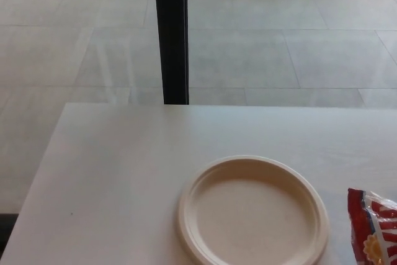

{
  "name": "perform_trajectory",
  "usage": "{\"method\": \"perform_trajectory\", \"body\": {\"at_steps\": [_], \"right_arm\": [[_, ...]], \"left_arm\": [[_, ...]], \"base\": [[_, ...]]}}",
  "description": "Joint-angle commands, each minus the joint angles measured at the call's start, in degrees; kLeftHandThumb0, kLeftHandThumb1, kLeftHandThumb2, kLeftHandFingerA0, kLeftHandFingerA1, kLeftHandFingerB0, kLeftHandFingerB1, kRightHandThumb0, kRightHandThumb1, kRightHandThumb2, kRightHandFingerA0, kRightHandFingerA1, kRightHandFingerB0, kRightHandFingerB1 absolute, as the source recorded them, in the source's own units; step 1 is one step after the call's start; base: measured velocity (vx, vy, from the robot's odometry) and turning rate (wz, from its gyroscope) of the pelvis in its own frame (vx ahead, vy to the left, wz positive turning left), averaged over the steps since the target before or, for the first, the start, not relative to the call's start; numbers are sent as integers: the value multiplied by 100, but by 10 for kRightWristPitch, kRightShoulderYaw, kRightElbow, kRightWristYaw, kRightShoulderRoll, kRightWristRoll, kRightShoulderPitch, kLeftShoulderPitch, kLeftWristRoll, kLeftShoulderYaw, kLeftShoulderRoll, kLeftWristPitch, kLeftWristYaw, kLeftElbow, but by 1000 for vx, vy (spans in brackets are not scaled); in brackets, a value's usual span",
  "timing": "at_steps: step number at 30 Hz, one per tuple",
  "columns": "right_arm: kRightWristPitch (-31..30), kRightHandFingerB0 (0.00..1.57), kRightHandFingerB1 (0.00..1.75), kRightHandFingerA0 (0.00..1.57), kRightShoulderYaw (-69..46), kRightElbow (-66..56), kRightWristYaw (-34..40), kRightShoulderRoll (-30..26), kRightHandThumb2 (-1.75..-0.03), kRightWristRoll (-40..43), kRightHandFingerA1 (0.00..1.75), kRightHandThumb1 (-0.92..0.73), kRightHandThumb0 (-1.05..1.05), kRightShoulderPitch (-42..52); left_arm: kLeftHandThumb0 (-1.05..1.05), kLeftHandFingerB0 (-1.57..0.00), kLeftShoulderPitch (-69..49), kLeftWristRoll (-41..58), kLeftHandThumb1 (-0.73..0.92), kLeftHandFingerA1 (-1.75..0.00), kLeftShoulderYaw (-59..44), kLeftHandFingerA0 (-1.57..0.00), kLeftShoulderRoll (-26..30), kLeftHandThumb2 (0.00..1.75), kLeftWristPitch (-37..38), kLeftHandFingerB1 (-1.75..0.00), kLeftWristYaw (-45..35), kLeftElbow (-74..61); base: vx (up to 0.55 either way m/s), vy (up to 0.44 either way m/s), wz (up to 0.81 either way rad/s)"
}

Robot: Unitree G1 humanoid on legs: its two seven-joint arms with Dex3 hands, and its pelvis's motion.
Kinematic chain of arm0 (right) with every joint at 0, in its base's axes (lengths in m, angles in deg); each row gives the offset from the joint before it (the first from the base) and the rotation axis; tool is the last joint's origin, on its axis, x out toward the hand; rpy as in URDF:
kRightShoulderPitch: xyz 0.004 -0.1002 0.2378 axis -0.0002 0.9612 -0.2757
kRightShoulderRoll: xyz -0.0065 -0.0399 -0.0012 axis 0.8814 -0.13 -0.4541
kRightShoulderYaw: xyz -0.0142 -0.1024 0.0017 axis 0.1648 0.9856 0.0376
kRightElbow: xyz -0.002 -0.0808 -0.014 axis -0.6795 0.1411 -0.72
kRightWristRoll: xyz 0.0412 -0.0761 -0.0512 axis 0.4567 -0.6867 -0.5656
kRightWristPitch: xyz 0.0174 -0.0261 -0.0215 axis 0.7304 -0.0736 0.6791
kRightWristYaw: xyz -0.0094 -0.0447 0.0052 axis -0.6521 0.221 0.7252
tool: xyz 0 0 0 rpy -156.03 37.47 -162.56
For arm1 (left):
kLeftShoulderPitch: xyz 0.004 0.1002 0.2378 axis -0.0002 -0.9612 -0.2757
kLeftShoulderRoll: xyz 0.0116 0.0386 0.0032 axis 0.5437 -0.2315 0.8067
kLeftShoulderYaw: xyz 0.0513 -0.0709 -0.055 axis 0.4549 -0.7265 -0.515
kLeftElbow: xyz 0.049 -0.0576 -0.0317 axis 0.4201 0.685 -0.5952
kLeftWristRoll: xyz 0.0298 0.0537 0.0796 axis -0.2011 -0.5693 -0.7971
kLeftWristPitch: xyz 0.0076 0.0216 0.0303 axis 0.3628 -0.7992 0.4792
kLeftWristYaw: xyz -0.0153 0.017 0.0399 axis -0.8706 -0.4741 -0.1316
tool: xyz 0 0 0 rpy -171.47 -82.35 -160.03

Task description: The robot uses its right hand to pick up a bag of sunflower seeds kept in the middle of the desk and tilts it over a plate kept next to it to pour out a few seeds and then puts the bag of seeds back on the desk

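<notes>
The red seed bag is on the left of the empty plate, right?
Not quite. In the head view the red seed bag lies to the right of the plate, at the picture's bottom right corner, partly cut off by the edge. The plate is indeed empty.

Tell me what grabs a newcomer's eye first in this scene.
A round cream paper plate sits empty near the front of the white desk. To its right, a glossy red-and-white seed bag pokes in at the picture's edge. A black vertical post rises behind the desk.
</notes>
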Motion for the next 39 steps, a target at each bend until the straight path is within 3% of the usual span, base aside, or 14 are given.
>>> {"method": "perform_trajectory", "body": {"at_steps": [1, 3, 8, 13, 18, 19, 20, 21, 23, 25, 26, 27, 33, 39], "right_arm": [[15, 0, 61, 0, 15, 24, 60, 5, -99, -43, 78, -36, -105, 9], [18, 0, 70, 0, 23, 28, 58, 2, -69, -46, 87, -48, -105, 17], [9, 0, 69, 0, 37, 40, 69, -13, -66, -62, 82, -45, -105, 28], [3, 0, 69, 0, 38, 60, 69, -20, -67, -62, 76, -46, -105, 22], [3, 0, 66, 0, 45, 84, 92, -16, -68, -73, 81, -45, -105, 3], [2, 0, 62, 0, 47, 82, 96, -13, -69, -76, 78, -47, -105, 1], [-3, 0, 63, 0, 51, 76, 99, -8, -68, -78, 81, -46, -105, -1], [-6, 1, 67, 5, 51, 74, 104, -3, -70, -77, 72, 28, -56, -1], [-6, 1, 67, 5, 52, 76, 109, 2, -70, -74, 72, 28, -56, -2], [-16, 0, 65, 5, 50, 75, 120, 17, -73, -69, 71, 22, -56, -2], [-31, 0, 66, 0, 48, 62, 110, 22, -58, -64, 124, -59, -105, 0], [-20, 1, 65, 24, 39, 68, 113, 26, -92, -49, 100, -40, -105, 4], [-16, 0, 92, 106, 10, 85, 168, 53, -136, -48, 114, -37, -56, 6], [-46, 9, 104, 140, 17, 80, 203, 65, -149, -76, 109, -34, -55, 14]], "left_arm": [[-43, -24, 4, 20, 46, -68, -11, -35, -2, 99, 5, -60, 0, -4], [-43, -23, 3, 16, 46, -69, -9, -37, -2, 99, 9, -59, 5, -5], [-50, -33, 9, 12, 60, -71, -4, -45, 3, 71, 16, -58, 4, 6], [-45, -28, 7, 5, 47, -70, 7, -42, 6, 98, 20, -60, 8, 4], [-55, -35, 10, 15, 60, -74, 0, -47, 0, 69, 23, -60, 8, 10], [-52, -29, 11, 12, 44, -70, 2, -42, 0, 96, 25, -61, 10, 11], [-49, -31, 10, 13, 61, -71, 1, -42, -1, 70, 26, -58, 8, 10], [-50, -30, 10, 13, 63, -71, 1, -42, 0, 69, 25, -57, 7, 9], [-50, -30, 9, 14, 63, -71, 1, -42, 0, 69, 24, -57, 6, 9], [-49, -29, 12, 18, 63, -69, -3, -41, -1, 69, 19, -56, 9, 10], [-47, -36, 10, 17, 63, -73, -3, -47, -2, 70, 23, -60, 12, 8], [-47, -33, 10, 17, 63, -71, -2, -43, -4, 70, 24, -58, 10, 7], [-50, -32, 10, 17, 62, -71, -3, -44, -7, 69, 29, -57, 17, 11], [-47, -33, 11, 11, 63, -71, 2, -44, -4, 69, 31, -58, 19, 12]], "base": [[0, 0, 0], [0, 0, 0], [0, 0, 0], [0, 0, 0], [0, 0, 0], [0, 0, 0], [0, 0, 0], [0, 0, 0], [0, 0, 0], [0, 0, 0], [0, 0, 0], [0, 0, 0], [0, 0, 0], [0, 0, 0]]}}
